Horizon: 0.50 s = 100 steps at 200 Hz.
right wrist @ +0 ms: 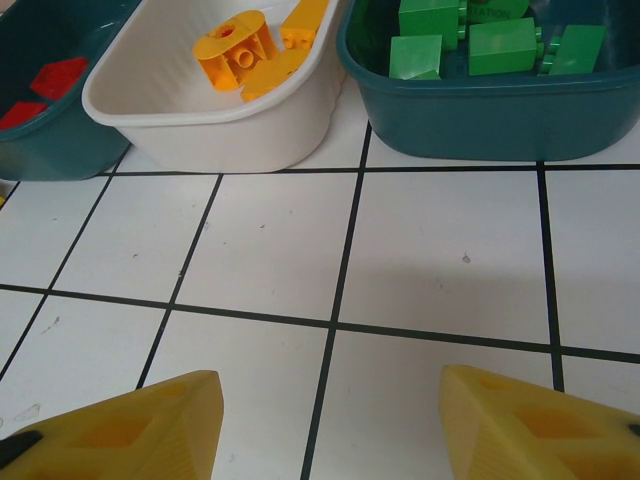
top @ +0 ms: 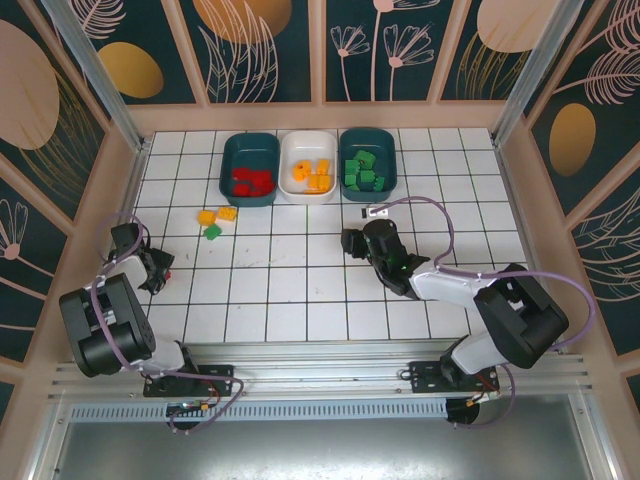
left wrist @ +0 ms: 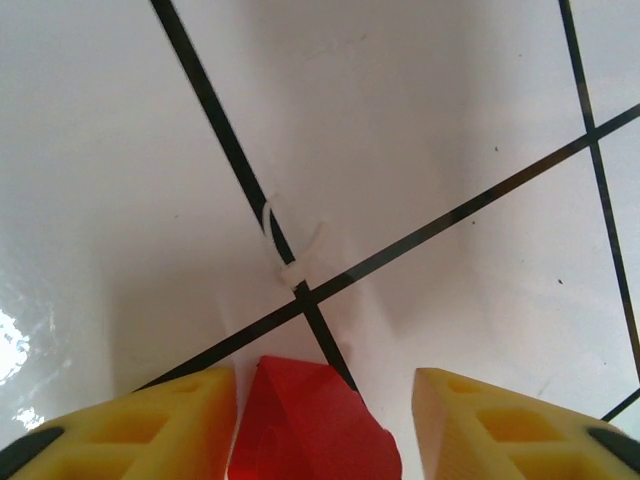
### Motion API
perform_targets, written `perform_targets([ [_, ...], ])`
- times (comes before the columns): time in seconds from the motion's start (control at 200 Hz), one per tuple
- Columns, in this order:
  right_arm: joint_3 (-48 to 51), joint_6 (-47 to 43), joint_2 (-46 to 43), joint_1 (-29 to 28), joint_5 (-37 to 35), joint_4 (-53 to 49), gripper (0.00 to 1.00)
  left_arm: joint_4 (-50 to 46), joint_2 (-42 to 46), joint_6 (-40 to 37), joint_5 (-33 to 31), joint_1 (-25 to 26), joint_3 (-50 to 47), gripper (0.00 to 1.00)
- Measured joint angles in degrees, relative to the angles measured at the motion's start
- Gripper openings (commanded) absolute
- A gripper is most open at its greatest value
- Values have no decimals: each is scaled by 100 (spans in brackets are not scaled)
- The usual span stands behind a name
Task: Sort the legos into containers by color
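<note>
The table has white square tiles with thin black lines between them. A little white plastic tie lies on the table, right where two lines cross. Dark walls with big leaf and flower pictures stand around the table. A grey metal rail runs along the near edge.

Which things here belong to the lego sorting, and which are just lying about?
Belongs to the job:
left teal tray
white tray
right teal tray
loose orange bricks
loose green brick
red brick

Just lying about:
white plastic loop
small whitish scrap
</note>
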<state>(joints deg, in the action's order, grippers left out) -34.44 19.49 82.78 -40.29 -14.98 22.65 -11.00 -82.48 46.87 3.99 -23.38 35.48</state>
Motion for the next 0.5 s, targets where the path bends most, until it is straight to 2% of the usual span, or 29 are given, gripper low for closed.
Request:
perform_targets([
  [0.14, 0, 0, 0, 0, 0, 0, 59, 101, -31, -20, 74, 0, -7, 36],
  [0.28, 0, 0, 0, 0, 0, 0, 59, 446, -39, -15, 507, 26, -61, 27],
  [0.5, -2, 0, 74, 0, 2, 0, 59, 549, 107, -7, 914, 96, -133, 25],
])
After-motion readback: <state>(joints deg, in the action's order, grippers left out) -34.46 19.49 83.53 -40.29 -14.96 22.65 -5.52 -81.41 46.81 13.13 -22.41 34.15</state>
